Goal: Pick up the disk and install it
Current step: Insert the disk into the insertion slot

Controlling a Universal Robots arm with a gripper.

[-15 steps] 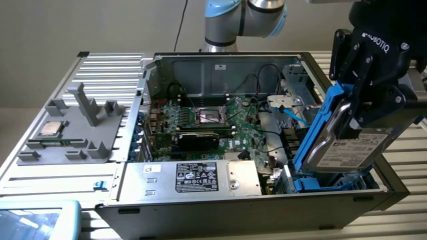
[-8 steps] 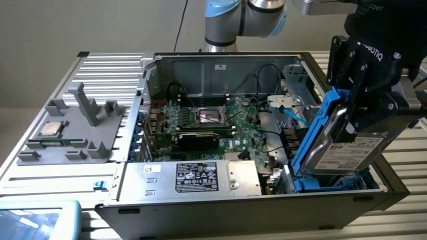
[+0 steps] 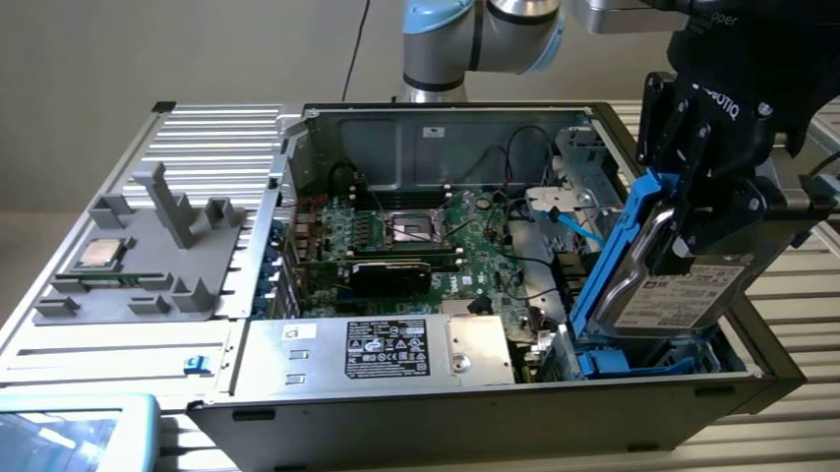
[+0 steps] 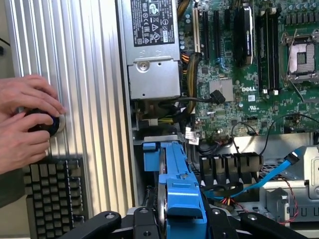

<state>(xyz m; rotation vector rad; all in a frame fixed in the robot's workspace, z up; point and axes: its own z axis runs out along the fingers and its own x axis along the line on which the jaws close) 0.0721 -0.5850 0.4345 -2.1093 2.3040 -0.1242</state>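
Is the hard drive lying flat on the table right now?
No, the gripper grips the hard drive and holds it steeply tilted, its lower end inside the open computer case.

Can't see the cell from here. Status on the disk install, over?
Gripper shut on disk. Disk tilted, lower end at blue bay. Blue cable close beside it.

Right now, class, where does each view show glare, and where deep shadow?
Exterior view: soft, even light; the black pincer reads as one dark mass, while the disk has a bright white label. Wrist view: the ribbed panel shines with pale glare streaks, the board is evenly lit, and the bay beside the disk is dark.
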